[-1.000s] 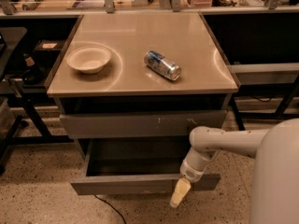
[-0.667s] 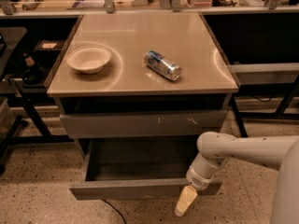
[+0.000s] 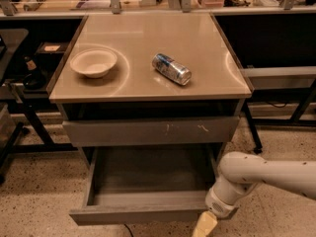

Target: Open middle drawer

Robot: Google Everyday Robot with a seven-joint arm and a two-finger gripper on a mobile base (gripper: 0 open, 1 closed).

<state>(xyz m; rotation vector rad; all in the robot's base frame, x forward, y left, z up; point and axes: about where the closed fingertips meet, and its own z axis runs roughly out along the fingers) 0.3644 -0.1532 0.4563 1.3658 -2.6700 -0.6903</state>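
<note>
Two things sit on the table [image 3: 148, 31]: a pale bowl [image 3: 94, 62] toward the left edge and a can [image 3: 171, 68] lying on its side near the middle, well apart from the bowl. Under the tabletop, a grey drawer front with white scratches [image 3: 148, 131] is shut. Below it the middle drawer [image 3: 143, 179] stands open, its shallow grey inside showing and its plain front out over the speckled floor [image 3: 39, 201]. The robot's white arm [image 3: 266, 174] reaches in from the right and bends down to the drawer's front right corner. The gripper [image 3: 205, 225] hangs there at the bottom edge of the view, seemingly just in front of the drawer's face. Only a cream tip shows, but the gripper is wide open; I cannot tell whether it touches the drawer.
</note>
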